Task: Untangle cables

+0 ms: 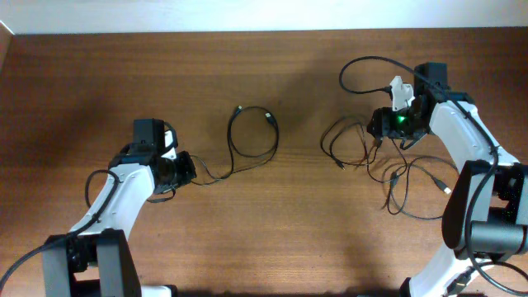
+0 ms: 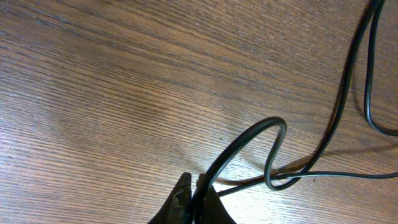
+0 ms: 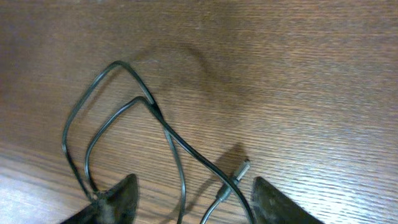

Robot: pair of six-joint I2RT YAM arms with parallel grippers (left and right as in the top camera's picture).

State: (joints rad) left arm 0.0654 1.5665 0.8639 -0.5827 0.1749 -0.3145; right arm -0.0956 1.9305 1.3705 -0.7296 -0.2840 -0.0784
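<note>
Jaws first: my left jaws are pinched tight on a black cable [image 2: 249,140], which arches up out of the grip, crosses itself just beyond and runs off across the counter [image 2: 93,93]. My right jaws stand well apart and hold nothing. A silver-tipped plug [image 3: 239,171] lies on the wood between the fingers [image 3: 118,198], with two thin loops [image 3: 106,106] bending away past it.

From above, the cord I hold seems to lead to a single loop [image 1: 252,132] lying alone mid-counter. The knot [image 1: 359,144] sits just beside my right arm, and more strands [image 1: 412,186] trail off to the right of it.

I judge that one cable is drawn clear and the next strand is due. That calls for lowering the right jaws onto the plug end, closing, and drawing it away from the knot.

I cannot tell how many cords make up the knot or which crosses over which. The right arm covers part of it, and the left wrist view cuts off most of the grip.
</note>
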